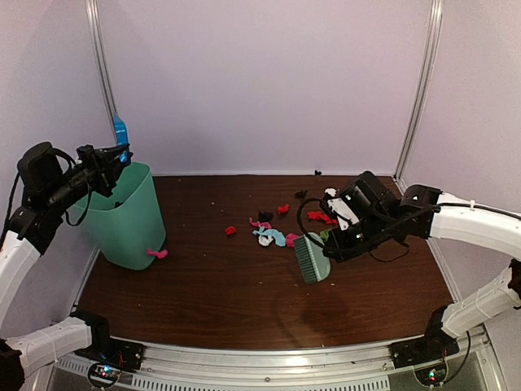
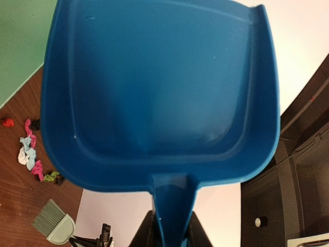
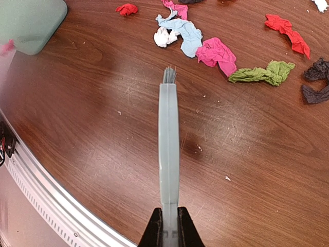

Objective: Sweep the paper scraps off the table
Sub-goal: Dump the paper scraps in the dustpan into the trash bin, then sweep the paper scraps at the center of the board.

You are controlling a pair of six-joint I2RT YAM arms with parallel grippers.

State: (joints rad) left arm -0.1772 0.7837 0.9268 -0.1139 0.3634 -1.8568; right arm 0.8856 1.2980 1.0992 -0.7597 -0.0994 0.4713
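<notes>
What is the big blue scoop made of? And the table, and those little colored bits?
The dustpan looks like smooth, slightly shiny molded plastic: one even blue all over, with rounded rims. The table shows dark wood grain with a glossy sheen; whether it is real wood or a printed surface, I can't tell. The scraps look like crumpled paper, matte and creased.

I note the bin at the counter's left end, one stray scrap against its near base. The left claw holds the dustpan above the bin's rim. The paper scraps lie mid-counter, right of the bin. The brush, in the right claw, is at their near-right edge.
</notes>
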